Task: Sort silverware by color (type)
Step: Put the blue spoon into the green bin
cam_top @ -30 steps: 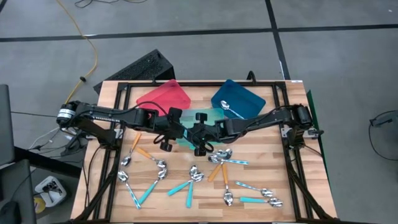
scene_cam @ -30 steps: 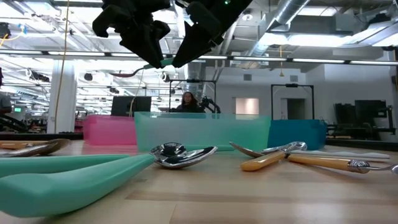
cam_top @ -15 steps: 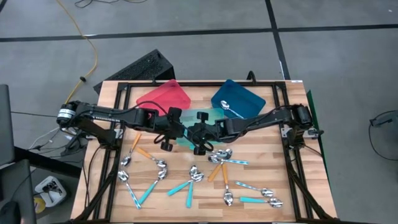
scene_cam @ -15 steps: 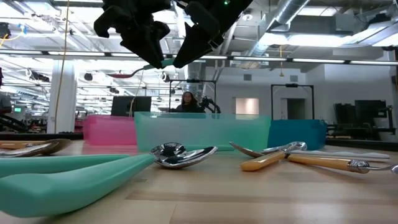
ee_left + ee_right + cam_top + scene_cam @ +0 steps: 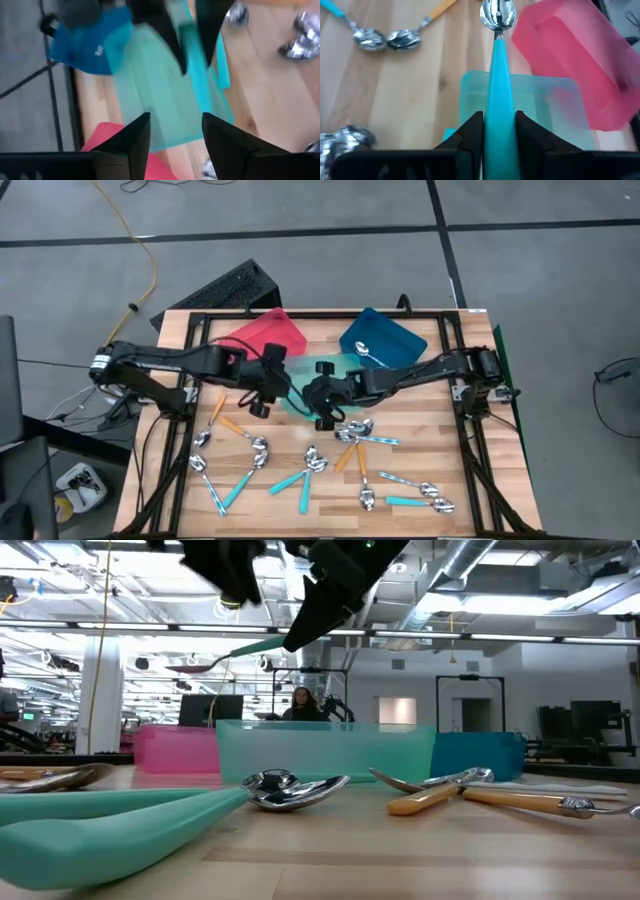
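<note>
My right gripper (image 5: 498,122) (image 5: 315,392) is shut on a teal-handled spoon (image 5: 235,650) held over the teal tray (image 5: 322,372) between the red tray (image 5: 265,335) and blue tray (image 5: 385,340). My left gripper (image 5: 172,132) (image 5: 232,585) is open, above the spoon and a little toward the table's left, touching nothing. More silverware with orange, teal and pale handles lies flat on the wood nearer the front (image 5: 350,435). One spoon (image 5: 363,350) lies in the blue tray. My right gripper pinches the teal spoon's handle (image 5: 498,107) between its two fingers (image 5: 472,130), toward the handle's free end. The fingers slant down from the table's right and lie along the handle. The spoon is lifted clear, nearly level, with its metal bowl (image 5: 497,14) pointing left past the tray.
The three trays sit side by side at the table's far middle. Loose spoons are scattered over the near half (image 5: 300,480) (image 5: 420,495). In the low view a big teal handle (image 5: 110,820) and a spoon bowl (image 5: 285,788) lie close in front. A person sits in the room behind.
My left gripper has let go of the teal spoon and lifted up and away toward the table's left. The spoon stays in my right gripper, which has kept still; the spoon's bowl end has sagged slightly.
</note>
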Controlling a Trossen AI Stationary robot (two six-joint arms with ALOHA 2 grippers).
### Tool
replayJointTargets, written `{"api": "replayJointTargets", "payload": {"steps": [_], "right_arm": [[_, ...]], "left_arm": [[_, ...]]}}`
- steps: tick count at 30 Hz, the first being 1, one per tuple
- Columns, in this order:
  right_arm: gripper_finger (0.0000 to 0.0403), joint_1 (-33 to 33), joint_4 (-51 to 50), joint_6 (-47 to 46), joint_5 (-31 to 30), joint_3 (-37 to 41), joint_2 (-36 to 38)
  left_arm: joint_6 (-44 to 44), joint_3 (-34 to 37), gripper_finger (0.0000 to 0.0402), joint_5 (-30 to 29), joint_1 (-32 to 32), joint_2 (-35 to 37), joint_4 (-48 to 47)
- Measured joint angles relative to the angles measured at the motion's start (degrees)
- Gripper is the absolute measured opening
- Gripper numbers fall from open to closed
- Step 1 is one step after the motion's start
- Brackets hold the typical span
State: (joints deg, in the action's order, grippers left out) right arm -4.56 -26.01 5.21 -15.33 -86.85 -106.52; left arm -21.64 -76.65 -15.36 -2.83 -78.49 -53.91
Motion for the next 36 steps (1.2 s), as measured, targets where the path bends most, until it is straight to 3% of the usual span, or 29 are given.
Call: {"api": "replayJointTargets", "payload": {"steps": [7, 13, 18, 22, 31, 36], "right_arm": [[0.0109, 2.6, 0.2, -1.6, 0.6, 3.9, 5.0], [0.0114, 3.2, 5.7, -9.0, -2.6, 15.5, 16.3], [0.0112, 2.2, 18.0, -14.8, -7.0, 27.2, 21.8], [0.0113, 1.8, 22.8, -17.5, -7.1, 32.3, 21.8], [0.0114, 2.4, 27.4, -18.8, -6.8, 35.5, 17.0], [0.0115, 3.7, 31.1, -18.3, -3.5, 35.7, 11.8]], "left_arm": [[2.7, -0.4, 0.0161, 1.1, -0.6, 12.7, -0.1], [5.7, 0.2, 0.0161, 3.6, -1.8, 23.2, 4.6], [5.1, 2.9, 0.0161, 4.5, -3.7, 27.8, 9.6], [4.9, 5.8, 0.0161, 5.1, -4.8, 28.9, 11.9], [5.0, 10.7, 0.0161, 5.0, -5.2, 29.0, 12.6], [5.9, 11.4, 0.0161, 4.9, -5.2, 29.2, 13.4]]}}
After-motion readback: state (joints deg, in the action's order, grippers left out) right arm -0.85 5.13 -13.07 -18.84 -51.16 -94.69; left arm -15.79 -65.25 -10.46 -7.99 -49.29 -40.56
